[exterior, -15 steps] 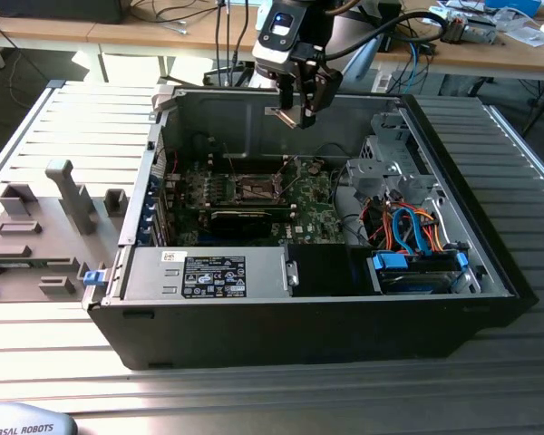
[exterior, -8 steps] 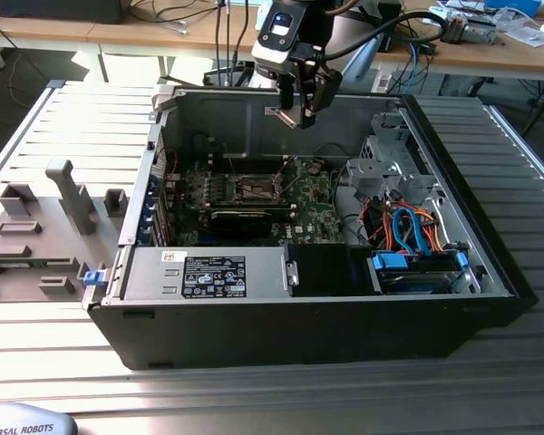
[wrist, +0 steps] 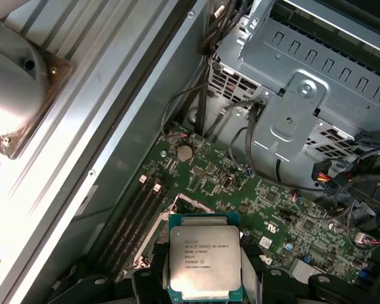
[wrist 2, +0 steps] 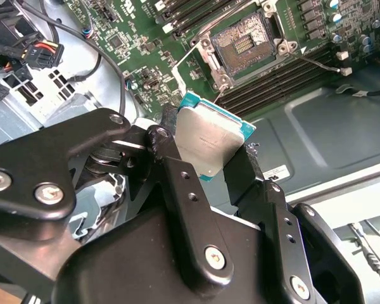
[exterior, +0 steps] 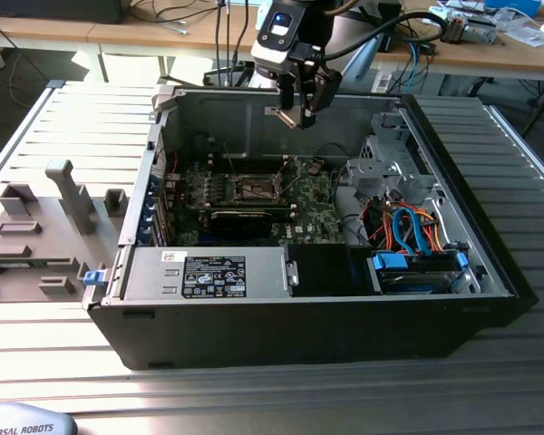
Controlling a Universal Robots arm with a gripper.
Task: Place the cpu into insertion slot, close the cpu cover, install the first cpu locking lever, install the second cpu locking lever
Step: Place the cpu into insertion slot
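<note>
Cpu point(wrist 2: 209, 142) clenched level in the pincer point(exterior: 301, 116), high over the open computer case point(exterior: 254, 317).
Its silver top faces up toward the wrist and only two opposite edges are pinched, likely so the underside stays free to seat in the insertion slot point(wrist 2: 244, 41). That slot lies bare on the green motherboard point(exterior: 317, 213) below, contacts exposed, well apart from the chip. The case rests on a slatted metal surface point(exterior: 63, 362).
</note>
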